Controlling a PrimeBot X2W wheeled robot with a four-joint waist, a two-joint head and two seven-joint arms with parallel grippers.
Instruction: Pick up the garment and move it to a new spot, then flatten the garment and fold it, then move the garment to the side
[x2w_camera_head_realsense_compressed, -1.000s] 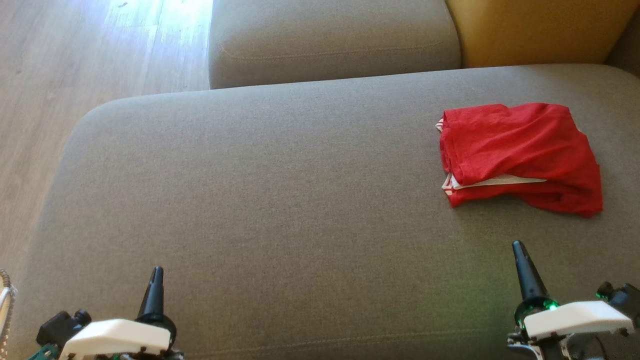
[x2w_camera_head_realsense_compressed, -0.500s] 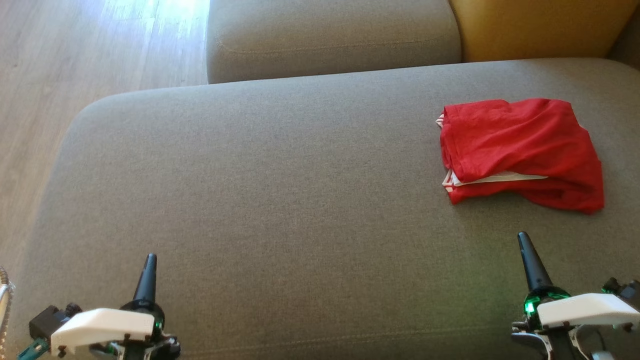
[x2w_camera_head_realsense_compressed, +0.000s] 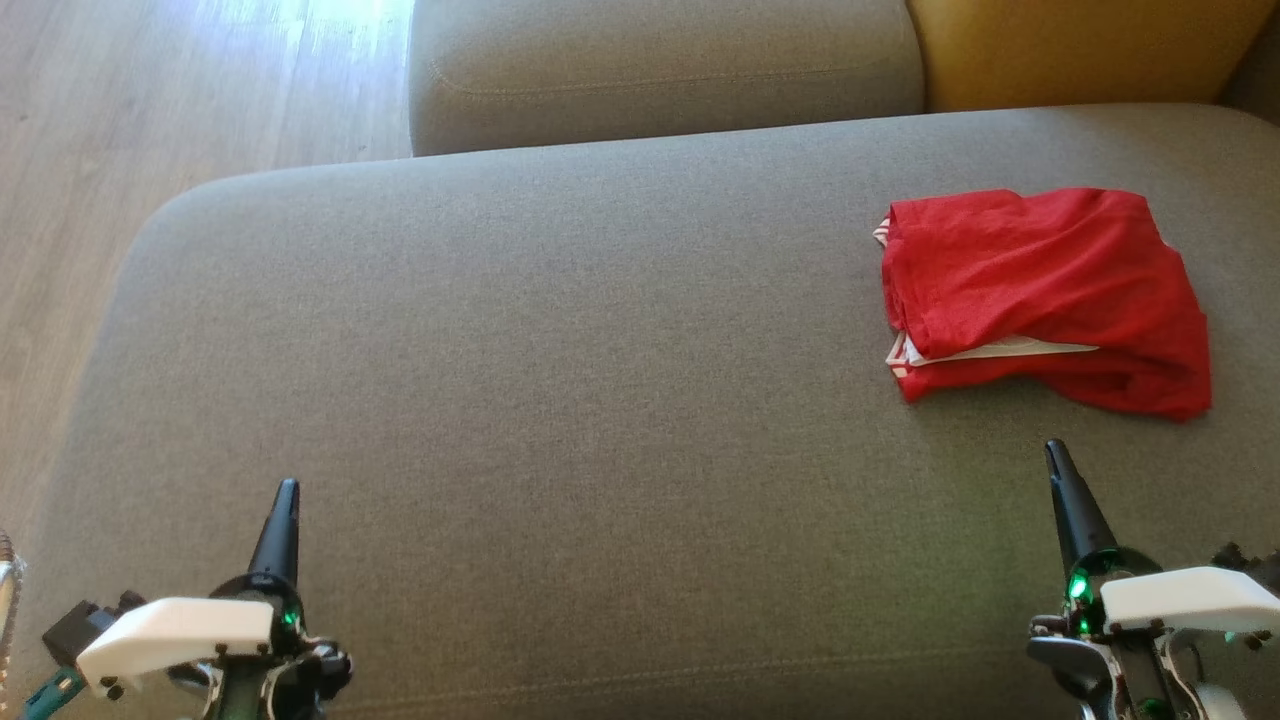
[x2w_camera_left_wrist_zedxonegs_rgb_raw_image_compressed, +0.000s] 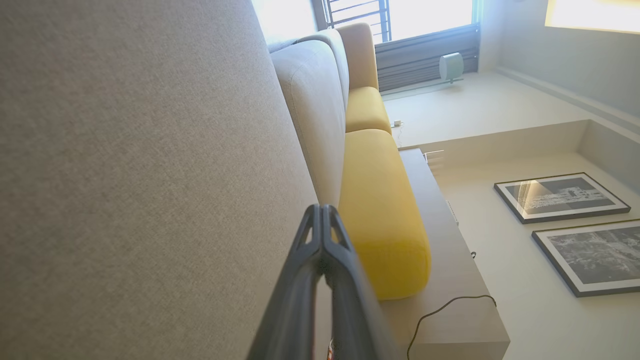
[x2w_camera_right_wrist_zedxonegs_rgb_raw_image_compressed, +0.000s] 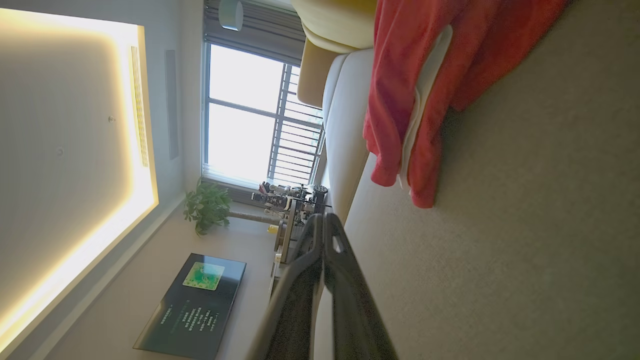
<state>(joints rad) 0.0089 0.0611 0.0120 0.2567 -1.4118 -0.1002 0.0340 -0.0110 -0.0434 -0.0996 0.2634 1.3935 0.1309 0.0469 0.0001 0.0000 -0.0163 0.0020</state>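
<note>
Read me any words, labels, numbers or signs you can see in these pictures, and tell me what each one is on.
No text here can be read.
Dark screen: lines of pale writing below a green image, too small and blurred to read.
Red garment: a white strip shows, but no readable label or print.
Framed pictures: no words visible.

The head view's bottom edge cuts off the bodies of the left pincer (x2w_camera_head_realsense_compressed: 286, 488) at 7 o'clock and the right pincer (x2w_camera_head_realsense_compressed: 1053, 448) at 5 o'clock, and the folded garment (x2w_camera_head_realsense_compressed: 1040, 290) at 2 o'clock hides its own lower layers. In the right wrist view the garment runs off the top edge at 1 o'clock, and the writing on the dark screen (x2w_camera_right_wrist_zedxonegs_rgb_raw_image_compressed: 192, 305) at 7 o'clock is too small to read.
</note>
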